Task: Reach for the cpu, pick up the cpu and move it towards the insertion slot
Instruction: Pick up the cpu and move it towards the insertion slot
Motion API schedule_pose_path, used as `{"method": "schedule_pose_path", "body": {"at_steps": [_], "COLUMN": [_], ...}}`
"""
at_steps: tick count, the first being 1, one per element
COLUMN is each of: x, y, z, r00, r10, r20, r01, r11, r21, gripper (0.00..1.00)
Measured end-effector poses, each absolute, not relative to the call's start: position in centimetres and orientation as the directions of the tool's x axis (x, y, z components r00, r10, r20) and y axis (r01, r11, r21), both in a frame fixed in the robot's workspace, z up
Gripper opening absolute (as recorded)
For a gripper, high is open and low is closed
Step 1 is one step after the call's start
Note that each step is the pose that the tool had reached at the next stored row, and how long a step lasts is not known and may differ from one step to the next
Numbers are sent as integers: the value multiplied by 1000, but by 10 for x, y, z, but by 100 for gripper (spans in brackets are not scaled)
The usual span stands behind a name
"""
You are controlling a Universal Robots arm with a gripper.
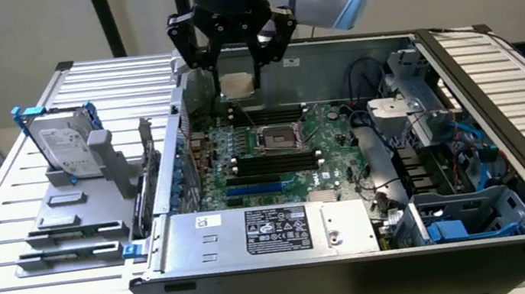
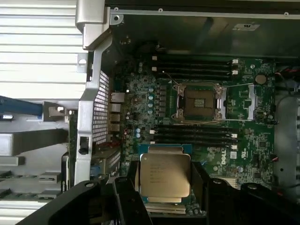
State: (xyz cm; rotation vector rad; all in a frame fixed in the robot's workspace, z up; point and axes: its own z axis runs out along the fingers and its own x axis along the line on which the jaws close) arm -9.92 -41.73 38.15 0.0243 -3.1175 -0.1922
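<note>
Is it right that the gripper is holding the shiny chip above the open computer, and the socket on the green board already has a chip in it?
Not quite. The gripper does hold the cpu above the case, but the insertion slot is empty: the wrist view shows its dark centre bare inside the metal frame.

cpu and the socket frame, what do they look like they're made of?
cpu, held in the pincer: brushed metal top, seemingly nickel-plated, with a soft sheen and faint printed text. In the exterior view its top looks pale tan, matte. Insertion slot: bright silver frame, probably stamped steel, glinting at the edges, around a dark centre that looks like plastic.
</note>
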Motion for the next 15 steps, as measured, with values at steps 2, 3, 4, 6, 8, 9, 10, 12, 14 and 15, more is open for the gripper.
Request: {"method": "schedule_pose_path", "body": {"at_steps": [2,3,4,6,8,9,10,12,14,15], "x": [-94,-92,-90,-87,-84,-82,-81,-77,-74,-72], "y": [-413,-409,-406,-399,-392,-389,-386,-380,-375,-373], "z": [381,380,380,379,378,378,377,376,375,374], "r00": [-1000,-1000,-1000,-1000,-1000,-1000,-1000,-1000,-1000,-1000], "r10": [-17,-17,-16,-17,-17,-16,-17,-16,-16,-16], "r20": [17,17,17,17,17,17,17,17,18,18], "r01": [-14,-14,-14,-14,-14,-14,-14,-14,-14,-14], "r11": [992,992,992,993,993,993,993,994,995,996], "r21": [123,123,122,120,118,116,113,105,96,92], "gripper": [54,54,54,54,54,54,54,54,54,54]}}
